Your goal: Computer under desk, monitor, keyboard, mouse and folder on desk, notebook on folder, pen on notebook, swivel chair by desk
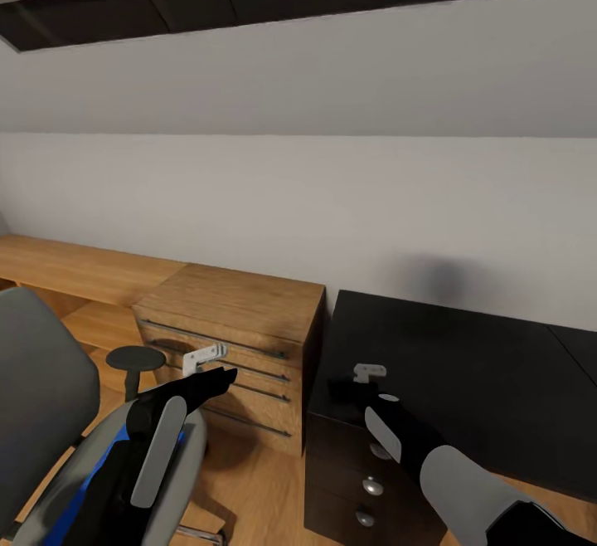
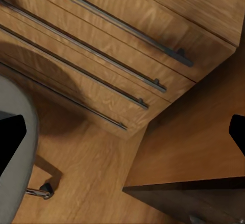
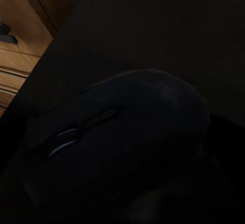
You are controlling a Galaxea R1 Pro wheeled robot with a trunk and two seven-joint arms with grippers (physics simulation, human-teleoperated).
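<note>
A black mouse [image 3: 127, 142] looms large in the right wrist view, lying against the black desk [image 1: 464, 363]. My right gripper [image 1: 352, 388] sits at the desk's left end, shut on the mouse, with its fingers hard to make out in the dark. The grey swivel chair [image 1: 41, 388] stands at the lower left with the blue folder [image 1: 91, 480] on its seat, partly hidden by my left arm. My left gripper [image 1: 220, 378] hangs open and empty above the floor beside the chair, its fingertips [image 2: 10, 142] wide apart.
A wooden chest [image 1: 240, 305] with bar handles stands between the chair and the desk. A low wooden bench [image 1: 75, 268] runs along the wall at the left. Black drawers with round knobs [image 1: 372, 485] sit under the desk's left end. A chair castor [image 2: 46, 191] rests on the wood floor.
</note>
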